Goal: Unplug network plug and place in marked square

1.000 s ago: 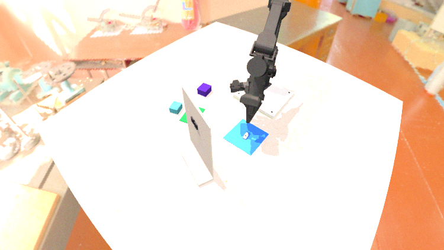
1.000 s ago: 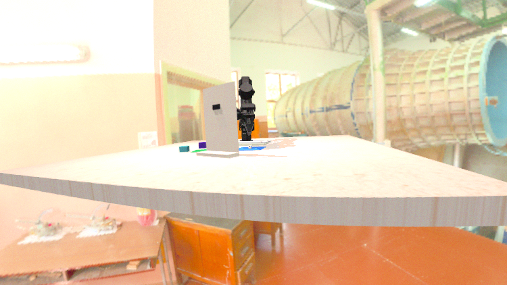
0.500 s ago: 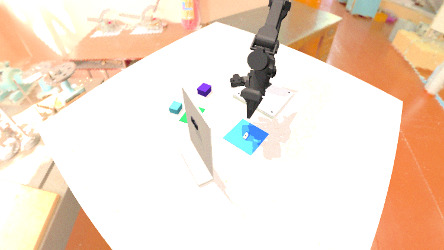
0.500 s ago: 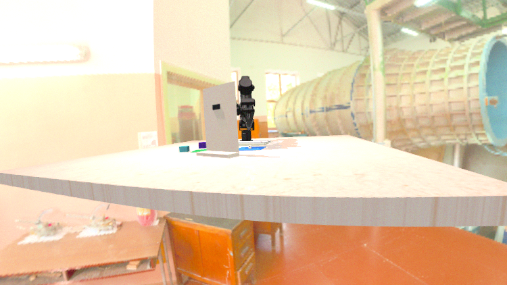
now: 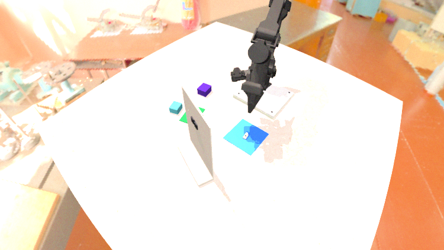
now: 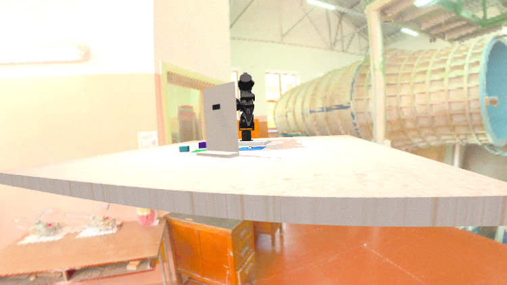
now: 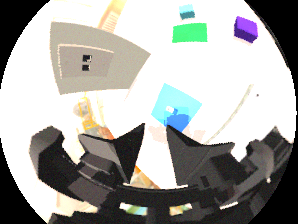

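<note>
The small white plug (image 5: 248, 133) (image 6: 249, 146) (image 7: 174, 111) lies on the blue marked square (image 5: 235, 140) (image 6: 260, 148) (image 7: 167, 92), near its middle and well inside its edges. My gripper (image 5: 250, 111) (image 7: 156, 125) is open with nothing between its fingers. It hangs above the table, clear of the plug and the square, and its shadow falls over part of the square. The upright grey panel (image 5: 203, 140) (image 6: 223, 127) (image 7: 127, 62) stands to one side, apart from the gripper. In the wrist view its face shows two dark socket openings, with no plug seen in them.
A green square (image 5: 183, 118) (image 6: 199, 150) (image 7: 190, 32) lies behind the panel. A teal block (image 5: 175, 107) (image 6: 184, 148) (image 7: 187, 12) and a purple block (image 5: 204, 89) (image 6: 201, 144) (image 7: 245, 29) are near it. A white base plate (image 5: 276, 102) lies under the arm.
</note>
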Robot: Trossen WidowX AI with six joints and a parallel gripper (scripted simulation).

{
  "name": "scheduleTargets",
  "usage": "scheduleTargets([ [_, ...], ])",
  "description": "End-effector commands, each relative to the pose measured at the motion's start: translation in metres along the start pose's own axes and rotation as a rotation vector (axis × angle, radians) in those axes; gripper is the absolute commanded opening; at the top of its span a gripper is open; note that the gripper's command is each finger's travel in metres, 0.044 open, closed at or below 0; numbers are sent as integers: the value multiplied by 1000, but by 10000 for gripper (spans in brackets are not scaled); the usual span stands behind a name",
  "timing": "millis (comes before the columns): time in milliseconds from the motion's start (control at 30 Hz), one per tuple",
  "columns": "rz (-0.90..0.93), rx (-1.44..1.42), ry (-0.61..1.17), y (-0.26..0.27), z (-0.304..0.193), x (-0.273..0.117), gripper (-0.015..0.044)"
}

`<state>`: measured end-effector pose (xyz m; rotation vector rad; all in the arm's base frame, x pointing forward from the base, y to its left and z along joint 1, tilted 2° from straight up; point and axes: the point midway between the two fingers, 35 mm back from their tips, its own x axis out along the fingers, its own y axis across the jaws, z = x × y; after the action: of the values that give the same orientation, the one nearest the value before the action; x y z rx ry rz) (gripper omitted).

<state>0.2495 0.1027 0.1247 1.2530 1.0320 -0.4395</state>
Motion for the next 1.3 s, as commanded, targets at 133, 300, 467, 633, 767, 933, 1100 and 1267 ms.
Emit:
scheduleTargets([
  [133,12,-4,4,8,-1,-14,156],
  [300,2,0,0,10,0,-15,156],
  [467,3,-1,1,20,0,-26,156],
  [633,5,-2,1,30,0,-38,156],
  [767,6,-2,2,37,0,-47,156],
  [933,8,-3,2,45,0,-60,156],
  [1100,9,-3,3,52,0,-72,156],
  [1267,11,-4,3,59,0,-85,156],
])
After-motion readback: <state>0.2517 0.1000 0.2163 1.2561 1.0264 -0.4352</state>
